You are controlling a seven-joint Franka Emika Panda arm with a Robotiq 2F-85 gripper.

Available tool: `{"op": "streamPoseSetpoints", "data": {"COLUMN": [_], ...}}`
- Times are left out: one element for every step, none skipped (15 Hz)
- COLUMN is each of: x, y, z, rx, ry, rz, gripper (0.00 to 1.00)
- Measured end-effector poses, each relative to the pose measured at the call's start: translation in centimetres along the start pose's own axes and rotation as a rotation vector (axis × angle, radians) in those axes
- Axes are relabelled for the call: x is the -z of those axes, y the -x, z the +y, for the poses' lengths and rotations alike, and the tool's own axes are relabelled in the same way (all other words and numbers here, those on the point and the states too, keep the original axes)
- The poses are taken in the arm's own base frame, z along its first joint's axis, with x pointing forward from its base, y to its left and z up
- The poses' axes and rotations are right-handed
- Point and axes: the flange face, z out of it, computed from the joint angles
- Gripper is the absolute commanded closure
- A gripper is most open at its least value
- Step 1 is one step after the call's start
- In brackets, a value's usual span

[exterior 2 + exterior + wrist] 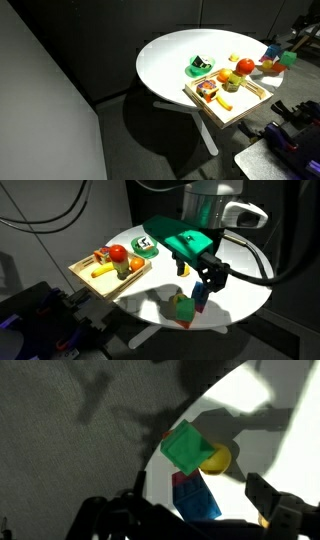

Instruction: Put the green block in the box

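Both open, empty jaws should be centred over the green block (185, 448), ten o'clock from the yellow ball (217, 461).

I'm looking at what seems a lab: black cables (50, 215) are hanging at upper left, dark panels (70, 50) are surrounding a round white table (165, 60).

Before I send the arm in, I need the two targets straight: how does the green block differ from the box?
Colour: the green block is bright green, the box tan wood. Size and shape: the block is a small cube, the box a much wider, shallow open tray. State: the block lies outside, beside a blue block; the box already holds toy food. Both are on the round white table.
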Motion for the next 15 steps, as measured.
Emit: {"op": "streamPoseSetpoints", "data": {"x": [-0.1, -0.3, -0.5, -0.7, -0.9, -1.1, -1.2, -1.2, -1.2, -1.2, -1.2, -1.2, -1.2, -1.2, -1.3], "y": [-0.2, -0.3, -0.3, -0.4, -0.4, -0.5, -0.5, -0.5, -0.5, -0.5, -0.5, -0.5, -0.5, -0.5, -0.5], "z": [-0.1, -0.2, -0.3, -0.4, -0.5, -0.7, -0.7, -0.8, -0.8, -0.8, -0.8, -0.8, -0.8, -0.8, -1.0], "rx": [0.017, 0.035, 0.051, 0.067, 0.077, 0.081, 0.083, 0.084, 0.084, 0.084, 0.084, 0.084, 0.084, 0.085, 0.086], "ry": [0.0, 0.0, 0.0, -0.001, -0.002, -0.002, -0.002, -0.003, -0.003, -0.003, -0.002, -0.002, -0.002, -0.003, -0.004], "rz": [-0.002, -0.004, -0.007, -0.011, -0.014, -0.016, -0.018, -0.019, -0.019, -0.019, -0.019, -0.018, -0.018, -0.019, -0.021], "gripper": [0.0, 0.0, 0.0, 0.0, 0.0, 0.0, 0.0, 0.0, 0.0, 0.0, 0.0, 0.0, 0.0, 0.0, 0.0]}}
